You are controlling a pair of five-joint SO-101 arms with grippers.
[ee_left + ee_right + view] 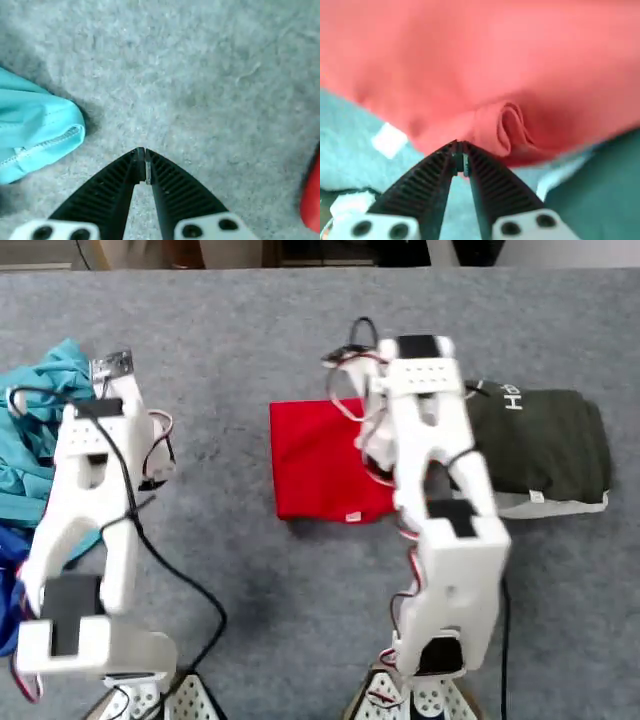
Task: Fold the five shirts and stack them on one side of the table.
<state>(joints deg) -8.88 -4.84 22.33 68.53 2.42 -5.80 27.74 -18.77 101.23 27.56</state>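
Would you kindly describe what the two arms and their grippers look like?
Both the left arm and right arm have white shells with black motor blocks, trailing black cables and thin red and white wires. The left gripper and right gripper have black, ribbed, tapering fingers on white mounts.

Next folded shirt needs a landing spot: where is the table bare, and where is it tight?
Bare table shows between the teal shirts and the red shirt, along the far edge beyond it, and at the near right, in front of the dark green shirt. Crowded: the left edge by the teal shirts, and under the right arm.
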